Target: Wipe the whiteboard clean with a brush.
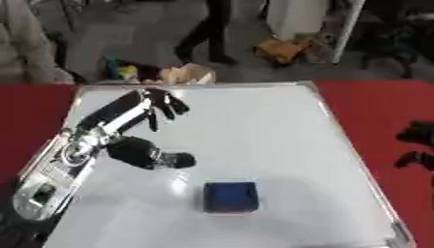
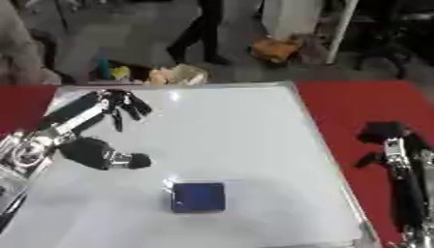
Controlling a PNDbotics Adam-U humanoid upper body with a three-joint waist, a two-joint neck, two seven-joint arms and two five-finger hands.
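A white whiteboard (image 1: pixel 254 126) lies flat on a red table (image 2: pixel 356 106); I can make out no marks on it. A dark blue block-shaped brush (image 1: pixel 230 197) sits on the board near its front edge, with nothing touching it. My left hand (image 1: pixel 151 107) hovers over the board's upper left part, open, its fingers (image 1: pixel 172 105) spread and its thumb (image 1: pixel 174 159) pointing right, well behind and left of the brush. My right hand (image 2: pixel 386 133) rests over the red table to the right of the board, fingers relaxed and holding nothing.
The board's metal frame (image 1: pixel 339 131) runs along its right side, with red table beyond it. Behind the table's far edge are clutter on the floor (image 1: pixel 280 48), a bag (image 1: pixel 188 73) and a person's legs (image 1: pixel 208 34).
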